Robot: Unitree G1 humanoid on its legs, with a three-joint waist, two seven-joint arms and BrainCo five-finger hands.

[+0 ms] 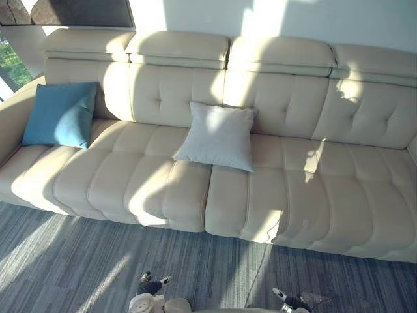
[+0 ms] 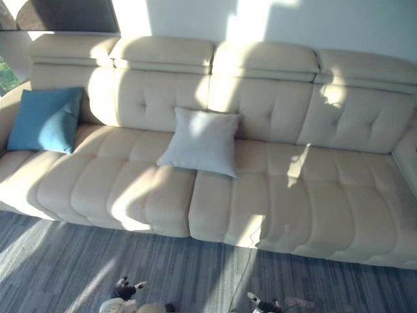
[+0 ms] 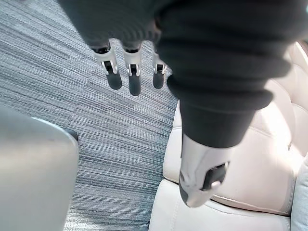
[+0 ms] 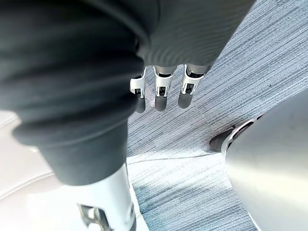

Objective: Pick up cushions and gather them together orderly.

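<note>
Left hand and right hand just dangle over the grey striped carpet, fingers loose and straight, holding nothing. Cream sofa gets cut off at right. Blue cushion sits in its left corner, pale grey cushion leans mid-seat.

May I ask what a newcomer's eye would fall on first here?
A long cream sofa spans the scene on grey carpet. A blue cushion leans at its left end, and a pale grey cushion is propped up near the middle. The left hand and right hand hang open over the carpet, empty.
</note>
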